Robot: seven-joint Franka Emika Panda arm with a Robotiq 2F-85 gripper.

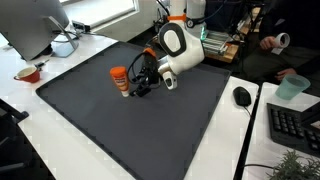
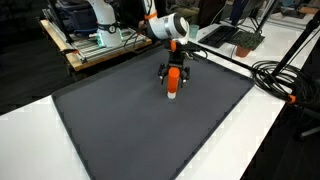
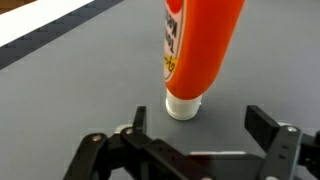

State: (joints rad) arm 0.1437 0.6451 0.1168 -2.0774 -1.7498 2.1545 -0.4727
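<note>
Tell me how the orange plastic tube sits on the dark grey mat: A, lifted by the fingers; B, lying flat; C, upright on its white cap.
C: the orange plastic tube stands upright on its white cap on the dark grey mat, the fingers open and apart from it.

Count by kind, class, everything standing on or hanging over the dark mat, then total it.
Orange bottle: 1
Claw: 1
Total: 2
</note>
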